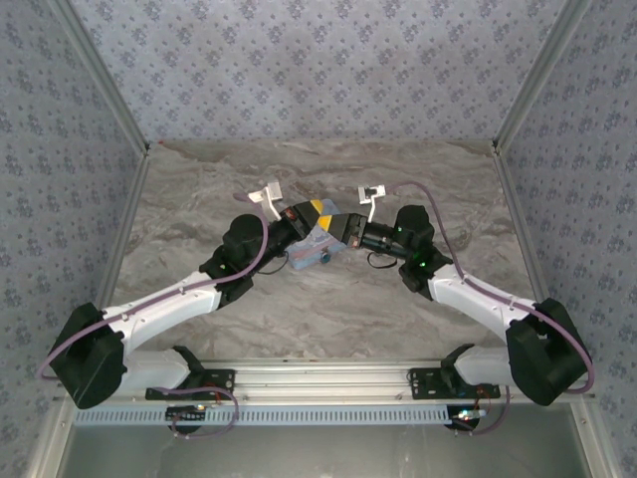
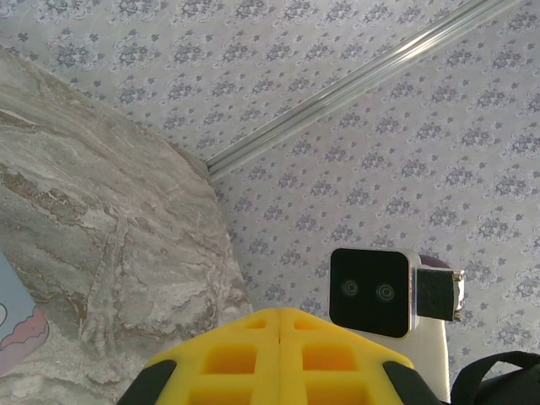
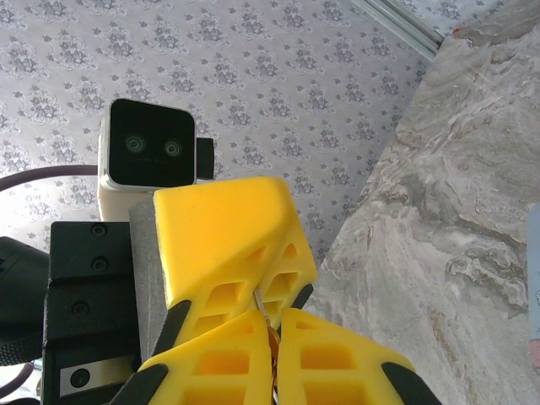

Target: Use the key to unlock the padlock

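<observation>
**Two claws tip to tip over the tin box**

From above, both arms reach in over the marbled surface [image 1: 199, 189]. The left claw [image 1: 317, 209] and right claw [image 1: 336, 222] meet high above a light blue tin box [image 1: 304, 251]. A tiny blue item at the box's near edge looks like the padlock [image 1: 325, 257], though it is too small to be sure.

The left wrist view adds that the left claw's yellow fingers [image 2: 228, 359] are pressed flat together. A corner of the box sits at the lower left edge.

The right wrist view shows both claws touching at their tips. The right claw's fingers [image 3: 219, 363] are nearly together, pinching a thin brass-coloured strip [image 3: 272, 337] that may be the key.
</observation>
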{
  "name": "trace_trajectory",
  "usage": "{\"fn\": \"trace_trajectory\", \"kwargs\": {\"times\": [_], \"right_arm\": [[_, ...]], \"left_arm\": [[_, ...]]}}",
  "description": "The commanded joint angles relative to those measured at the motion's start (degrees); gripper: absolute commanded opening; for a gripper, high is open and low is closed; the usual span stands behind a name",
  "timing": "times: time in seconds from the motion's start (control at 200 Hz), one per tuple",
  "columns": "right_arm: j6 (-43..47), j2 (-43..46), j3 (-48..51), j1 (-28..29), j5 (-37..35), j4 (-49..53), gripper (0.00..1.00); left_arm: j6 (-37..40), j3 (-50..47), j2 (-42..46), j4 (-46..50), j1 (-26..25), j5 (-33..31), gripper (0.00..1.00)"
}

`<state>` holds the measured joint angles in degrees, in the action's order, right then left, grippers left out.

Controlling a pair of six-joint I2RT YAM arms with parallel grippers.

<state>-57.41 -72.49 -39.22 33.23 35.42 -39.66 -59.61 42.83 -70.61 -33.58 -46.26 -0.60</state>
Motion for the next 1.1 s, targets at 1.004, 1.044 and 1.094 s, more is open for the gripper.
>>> {"fn": "trace_trajectory", "kwargs": {"times": [1.004, 1.044, 1.094], "right_arm": [[7.5, 10.3, 2.01, -2.35, -1.43, 9.32, 0.0], [7.4, 10.18, 1.8, -2.16, -1.57, 9.2, 0.0], [7.24, 9.96, 1.61, -1.87, -1.74, 8.99, 0.0]], "left_arm": [[-0.22, 2.01, -0.28, -0.85, -0.68, 9.46, 0.53], [-0.54, 2.4, -1.26, -1.2, -0.94, 9.78, 0.53], [-0.97, 2.83, -2.34, -1.85, -1.18, 10.09, 0.53]]}}
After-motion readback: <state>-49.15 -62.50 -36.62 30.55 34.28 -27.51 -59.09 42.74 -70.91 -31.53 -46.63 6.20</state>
